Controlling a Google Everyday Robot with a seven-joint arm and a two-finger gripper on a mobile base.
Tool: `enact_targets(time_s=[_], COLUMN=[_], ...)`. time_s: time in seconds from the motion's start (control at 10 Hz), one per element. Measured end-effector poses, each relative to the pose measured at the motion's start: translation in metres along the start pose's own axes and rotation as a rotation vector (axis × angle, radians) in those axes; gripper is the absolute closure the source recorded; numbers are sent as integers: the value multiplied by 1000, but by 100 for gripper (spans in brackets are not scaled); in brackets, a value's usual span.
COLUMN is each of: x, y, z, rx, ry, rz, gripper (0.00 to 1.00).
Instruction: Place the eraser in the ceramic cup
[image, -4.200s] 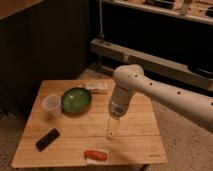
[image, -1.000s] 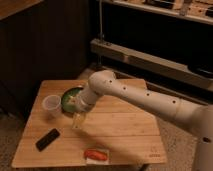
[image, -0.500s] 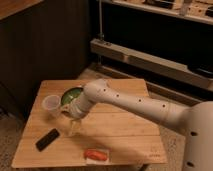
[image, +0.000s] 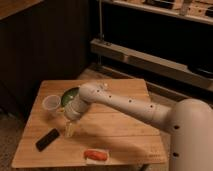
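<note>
The black eraser (image: 47, 139) lies flat near the front left of the wooden table (image: 120, 130). The pale ceramic cup (image: 51, 104) stands upright at the left, behind the eraser. My gripper (image: 68, 131) hangs from the white arm over the table, just right of the eraser and in front of the cup. It holds nothing that I can see.
A green round bowl (image: 67, 95) sits right of the cup, partly behind my arm. A red-orange item on a white card (image: 95, 156) lies near the front edge. Dark shelving stands behind the table.
My arm has swung left across the table and the gripper has moved down toward the front left, closer to the eraser.
</note>
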Motion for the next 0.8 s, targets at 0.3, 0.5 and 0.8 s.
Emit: enact_targets(time_s=[0.3,0.5,0.8], x=[1,3,3], y=[0,0,0], z=[23,26,26], rx=[35,45,44], ry=[9,13,12], rz=[-19,-30,-28], gripper=[20,20,20])
